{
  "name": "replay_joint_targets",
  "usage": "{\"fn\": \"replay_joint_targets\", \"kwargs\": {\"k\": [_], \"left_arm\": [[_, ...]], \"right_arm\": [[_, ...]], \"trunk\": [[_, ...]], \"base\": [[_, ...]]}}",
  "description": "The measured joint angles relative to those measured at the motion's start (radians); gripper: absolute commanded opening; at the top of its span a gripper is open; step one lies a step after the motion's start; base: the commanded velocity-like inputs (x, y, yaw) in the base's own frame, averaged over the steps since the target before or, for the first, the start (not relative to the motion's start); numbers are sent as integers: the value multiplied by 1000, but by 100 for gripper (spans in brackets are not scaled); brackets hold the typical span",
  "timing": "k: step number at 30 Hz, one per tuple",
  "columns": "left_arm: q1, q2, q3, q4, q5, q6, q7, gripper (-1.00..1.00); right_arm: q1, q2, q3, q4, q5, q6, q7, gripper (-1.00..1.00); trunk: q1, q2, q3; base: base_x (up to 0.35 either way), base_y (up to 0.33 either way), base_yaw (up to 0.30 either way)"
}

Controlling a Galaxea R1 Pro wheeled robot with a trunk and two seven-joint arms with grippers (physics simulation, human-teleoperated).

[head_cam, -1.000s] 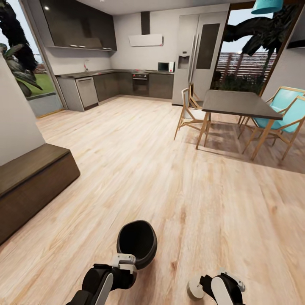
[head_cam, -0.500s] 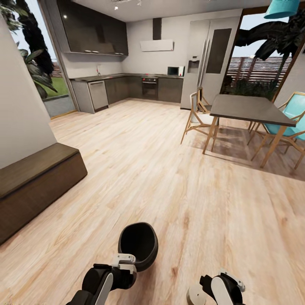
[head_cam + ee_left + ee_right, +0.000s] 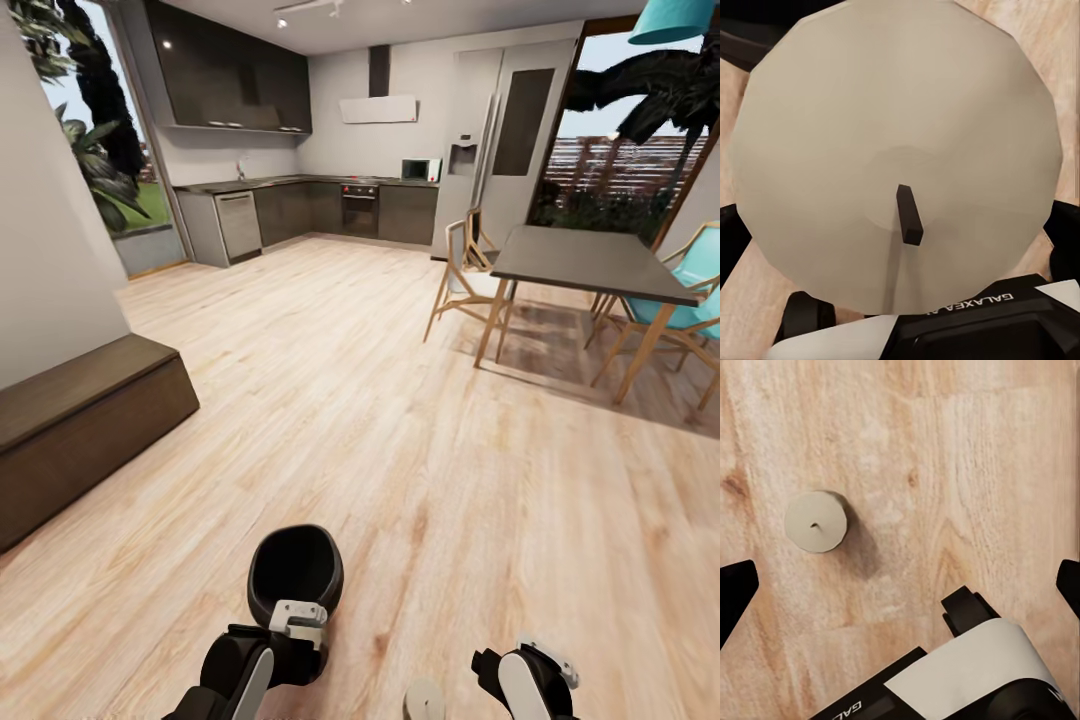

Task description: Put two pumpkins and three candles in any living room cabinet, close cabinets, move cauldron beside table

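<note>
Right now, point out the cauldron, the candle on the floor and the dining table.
cauldron (image 3: 296, 570), head view, on its dark inner hollow.
candle (image 3: 815, 522), right wrist view, on its flat top by the wick.
dining table (image 3: 590, 264), head view, on the bare grey top.

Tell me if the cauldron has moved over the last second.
No. The cauldron keeps its spacing from the floor candle; both shift left together, so the camera moved.

Left gripper (image 3: 297, 622) holds the cauldron (image 3: 295, 570) above the floor (image 3: 400, 420).
</note>
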Motion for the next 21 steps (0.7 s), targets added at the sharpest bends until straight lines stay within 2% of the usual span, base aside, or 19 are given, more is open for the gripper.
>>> {"fn": "replay_joint_targets", "kwargs": {"k": [4, 8, 12, 21], "left_arm": [[0, 0, -1, 0, -1, 0, 0, -100], [0, 0, 1, 0, 1, 0, 0, -100], [0, 0, 1, 0, 4, 0, 0, -100], [0, 0, 3, 0, -1, 2, 0, -100]], "right_arm": [[0, 0, 0, 0, -1, 0, 0, 100], [0, 0, 0, 0, -1, 0, 0, 100], [0, 1, 0, 1, 0, 0, 1, 100], [0, 1, 2, 2, 1, 0, 1, 100]], "trunk": [[0, 0, 0], [0, 0, 0], [0, 0, 0], [0, 0, 0]], "base": [[0, -294, 78], [11, -101, 11], [106, 114, 136], [61, 131, 263]]}}
